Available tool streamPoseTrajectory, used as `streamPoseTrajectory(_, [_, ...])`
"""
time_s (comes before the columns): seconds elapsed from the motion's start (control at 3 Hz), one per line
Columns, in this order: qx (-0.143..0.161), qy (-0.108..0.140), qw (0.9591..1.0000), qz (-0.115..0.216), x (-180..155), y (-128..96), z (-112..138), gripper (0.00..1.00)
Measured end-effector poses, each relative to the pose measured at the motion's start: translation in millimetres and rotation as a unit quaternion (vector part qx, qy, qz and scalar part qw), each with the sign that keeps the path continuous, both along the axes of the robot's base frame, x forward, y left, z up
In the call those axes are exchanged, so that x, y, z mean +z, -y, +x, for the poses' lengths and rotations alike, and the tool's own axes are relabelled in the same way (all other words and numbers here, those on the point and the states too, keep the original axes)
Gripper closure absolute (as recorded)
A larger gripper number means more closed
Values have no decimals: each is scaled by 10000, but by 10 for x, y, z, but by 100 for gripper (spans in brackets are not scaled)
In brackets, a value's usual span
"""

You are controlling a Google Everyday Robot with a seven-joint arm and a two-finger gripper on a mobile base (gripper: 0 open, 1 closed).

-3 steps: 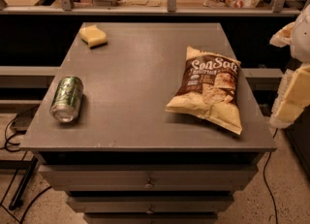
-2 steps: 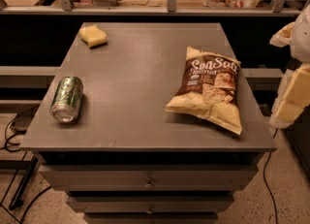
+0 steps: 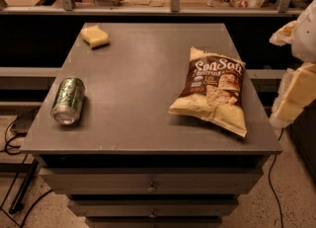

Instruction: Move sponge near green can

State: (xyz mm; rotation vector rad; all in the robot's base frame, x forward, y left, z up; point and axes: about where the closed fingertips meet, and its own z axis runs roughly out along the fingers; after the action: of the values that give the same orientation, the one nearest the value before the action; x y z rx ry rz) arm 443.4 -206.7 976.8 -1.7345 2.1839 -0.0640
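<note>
Camera view
Desk (image 3: pixel 148 123): grey top, carrying three things.
Chip bag (image 3: pixel 213 90): yellow and brown, lying flat on the desk's right half.
Sponge (image 3: pixel 95 36): pale yellow, at the far left corner, well apart from the chip bag, up and left of it.
Green can (image 3: pixel 68 100): on its side, well left of the chip bag, silver top facing the camera, well apart from the sponge.
Hand (image 3: pixel 295 94): pale yellow, just right of the chip bag, off the desk's edge; open wide.

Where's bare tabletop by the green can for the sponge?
The table is bare between green can and chip bag, and from can back to sponge. Tight only left of the can, by the edge. The gripper hangs off the right side.
</note>
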Motion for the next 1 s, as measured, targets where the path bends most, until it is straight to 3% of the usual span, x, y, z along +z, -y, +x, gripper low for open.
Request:
streamPoseTrajectory(0.33, [557, 368, 9947, 785, 126, -397, 283, 0])
streamPoseTrajectory(0.67, [911, 578, 9866, 1227, 238, -703, 465, 0])
streamPoseTrajectory(1.0, [962, 818, 9807, 1490, 300, -1086, 823, 0])
